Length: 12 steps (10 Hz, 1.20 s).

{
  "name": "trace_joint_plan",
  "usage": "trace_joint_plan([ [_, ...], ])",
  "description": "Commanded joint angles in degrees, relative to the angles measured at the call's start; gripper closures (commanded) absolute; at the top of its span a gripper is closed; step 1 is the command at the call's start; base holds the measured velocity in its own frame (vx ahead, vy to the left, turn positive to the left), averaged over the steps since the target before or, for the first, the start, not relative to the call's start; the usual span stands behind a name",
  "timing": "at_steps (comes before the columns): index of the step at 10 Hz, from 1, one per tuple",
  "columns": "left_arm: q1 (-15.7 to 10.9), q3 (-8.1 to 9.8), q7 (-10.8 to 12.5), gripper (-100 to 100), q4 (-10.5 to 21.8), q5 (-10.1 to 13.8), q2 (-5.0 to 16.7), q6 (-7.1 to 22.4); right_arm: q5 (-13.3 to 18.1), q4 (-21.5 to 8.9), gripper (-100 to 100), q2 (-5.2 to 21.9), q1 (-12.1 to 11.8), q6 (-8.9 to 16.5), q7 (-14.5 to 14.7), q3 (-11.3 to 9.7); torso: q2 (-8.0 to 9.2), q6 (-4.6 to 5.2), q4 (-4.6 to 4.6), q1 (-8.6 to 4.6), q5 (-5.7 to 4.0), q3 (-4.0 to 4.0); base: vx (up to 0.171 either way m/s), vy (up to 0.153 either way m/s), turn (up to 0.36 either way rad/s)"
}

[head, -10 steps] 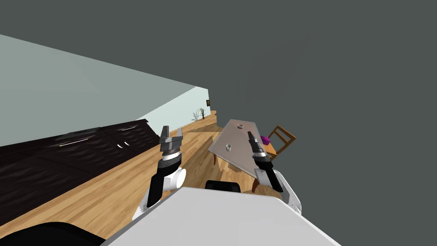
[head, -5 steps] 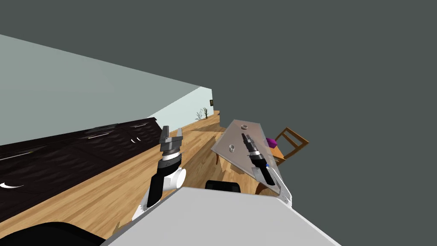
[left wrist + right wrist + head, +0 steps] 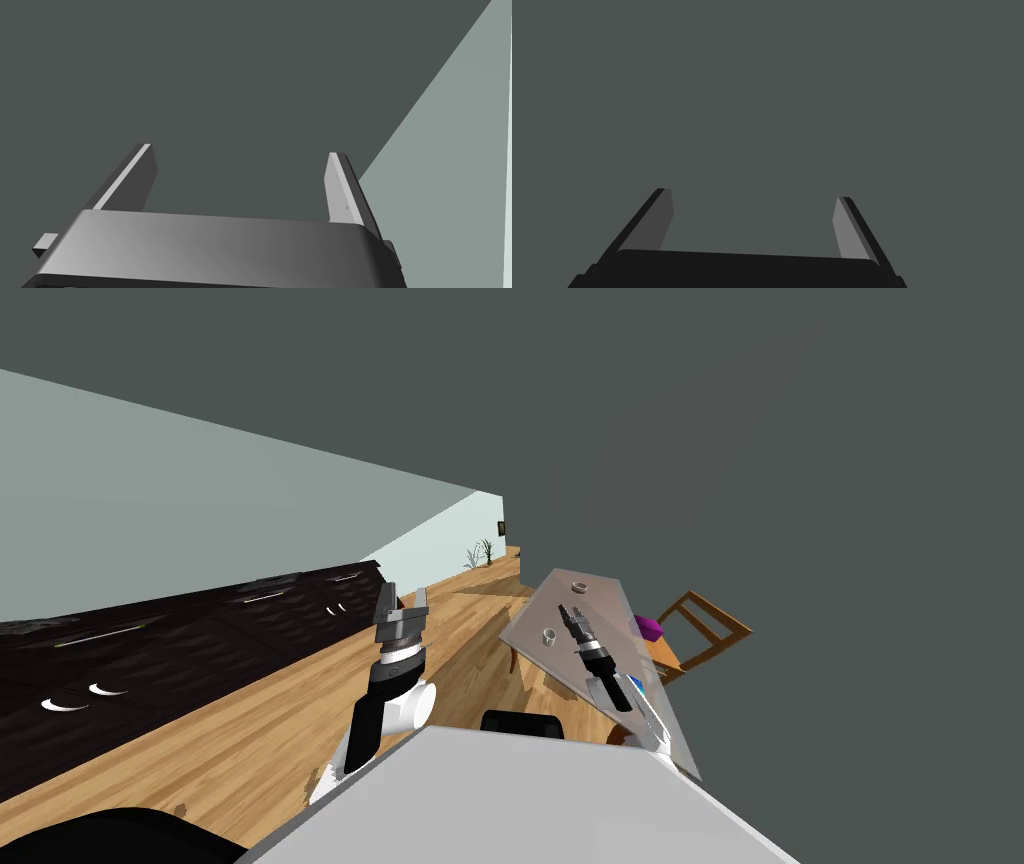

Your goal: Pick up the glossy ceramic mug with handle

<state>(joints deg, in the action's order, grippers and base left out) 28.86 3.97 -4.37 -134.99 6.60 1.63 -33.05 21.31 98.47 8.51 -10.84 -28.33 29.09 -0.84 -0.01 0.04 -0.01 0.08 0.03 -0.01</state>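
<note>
A grey table top (image 3: 605, 603) stands ahead to my right. On it are two small pale things: a cup-like one (image 3: 548, 636) near its near-left edge, which I take for the mug, though no handle can be made out, and a wider ring-shaped one (image 3: 578, 586) farther back. My right gripper (image 3: 563, 610) reaches over the table, just right of and beyond the cup, not touching it. Its fingers stand open and empty in the right wrist view (image 3: 753, 194). My left gripper (image 3: 406, 590) is raised over the floor left of the table, open and empty (image 3: 240, 150).
A wooden chair (image 3: 705, 628) stands at the table's far right side, with a purple thing (image 3: 648, 628) by it. Long dark cabinets (image 3: 200, 638) run along the left wall. Wooden floor (image 3: 250, 738) lies between them and the table. A plant (image 3: 480, 553) stands at the far end.
The whole head picture has shifted, so I have turned. My right gripper has swung left over the table, closer to the cup. The left arm has kept its pose.
</note>
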Motion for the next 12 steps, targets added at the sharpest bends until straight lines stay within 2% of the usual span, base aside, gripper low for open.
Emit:
trace_joint_plan([
  [1,0.0,0.0,0.0,0,0.0,0.0,0.0,0.0,2.1,-2.9,-100,0.6,1.5,0.5,2.1,-0.2,0.0,0.0,0.0,0.0,0.0,0.0,0.008,0.027,0.147],
  [2,0.0,0.0,0.0,0,0.0,0.0,0.0,0.0,2.1,-3.6,-100,0.6,1.5,0.5,2.1,-0.2,0.0,-0.03,0.0,0.02,0.0,0.0,0.01,0.019,0.068],
  [3,0.0,0.0,0.0,0,0.0,0.0,0.0,0.0,3.8,-5.7,-100,1.1,2.8,1.0,4.0,-0.4,0.0,0.01,0.0,-0.01,0.0,0.0,0.014,0.028,0.134],
  [4,0.0,0.0,0.0,0,0.0,0.0,0.0,0.0,3.8,-6.7,-100,1.1,2.8,1.0,4.0,-0.4,-0.01,-0.02,0.0,0.02,0.0,0.0,0.012,0.022,0.063],
  [5,0.0,0.0,0.0,0,0.0,0.0,0.0,0.0,5.6,-8.2,-100,1.7,4.0,1.4,5.9,-0.6,-0.01,0.01,0.0,0.0,0.0,0.0,0.012,0.023,0.123],
  [6,0.0,0.0,0.0,0,0.0,0.0,0.0,0.0,5.6,-9.7,-100,1.7,4.0,1.4,5.9,-0.6,-0.01,-0.02,0.0,0.01,0.0,-0.01,0.013,0.016,0.068],
  [7,0.0,0.0,0.0,0,0.0,0.0,0.0,0.0,7.3,-11.2,-100,2.3,5.2,1.9,7.8,-0.7,-0.01,0.01,0.0,-0.01,0.0,0.0,0.014,0.025,0.117],
  [9,0.0,0.0,0.0,0,0.0,0.0,0.0,0.0,7.3,-13.0,-100,2.3,5.2,1.9,7.8,-0.7,0.0,0.01,0.0,-0.01,0.0,0.0,0.008,0.013,0.04],
  [10,0.0,0.0,0.0,0,0.0,0.0,0.0,0.0,9.0,-15.1,-100,2.9,6.3,2.5,9.6,-0.8,0.02,0.03,0.0,-0.06,-0.01,0.01,0.011,0.015,0.105],
  [11,0.0,0.0,0.0,0,0.0,0.0,0.0,0.0,9.0,-16.2,-100,2.9,6.3,2.5,9.6,-0.8,0.01,-0.01,0.0,-0.03,-0.01,0.0,0.014,0.015,0.089],
  [12,0.0,0.0,0.0,0,0.0,0.0,0.0,0.0,10.6,-18.2,-100,3.6,7.5,3.1,11.4,-0.9,0.0,0.02,0.0,-0.03,0.0,0.0,0.022,0.02,0.128],
])
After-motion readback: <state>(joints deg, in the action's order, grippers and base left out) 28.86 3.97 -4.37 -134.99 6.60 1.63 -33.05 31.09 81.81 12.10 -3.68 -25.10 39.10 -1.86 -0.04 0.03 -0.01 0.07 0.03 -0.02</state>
